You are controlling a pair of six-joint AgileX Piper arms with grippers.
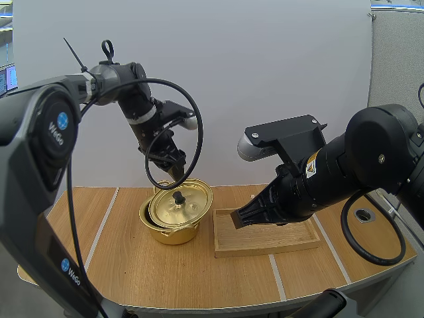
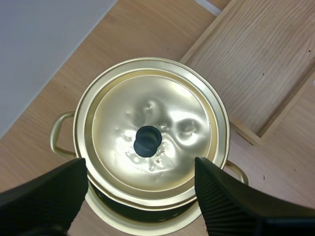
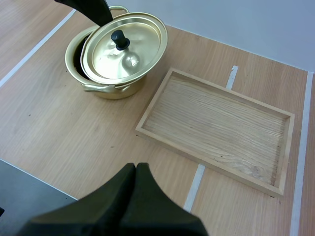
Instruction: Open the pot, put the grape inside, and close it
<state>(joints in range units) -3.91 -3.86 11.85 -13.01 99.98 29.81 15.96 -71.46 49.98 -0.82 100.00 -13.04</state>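
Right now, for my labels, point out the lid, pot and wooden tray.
lid (image 2: 146,141): left wrist view, on its black knob.
pot (image 1: 171,233): high view, on its front wall.
wooden tray (image 3: 216,125): right wrist view, on its bare floor.

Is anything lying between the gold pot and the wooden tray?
No. Only a bare strip of table separates the pot and the tray, as the right wrist view shows.

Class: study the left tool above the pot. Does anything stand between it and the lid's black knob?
Nothing visible does. The left tool is open above the lid, which sits askew on the pot, and the knob lies bare below the gap between its fingers.
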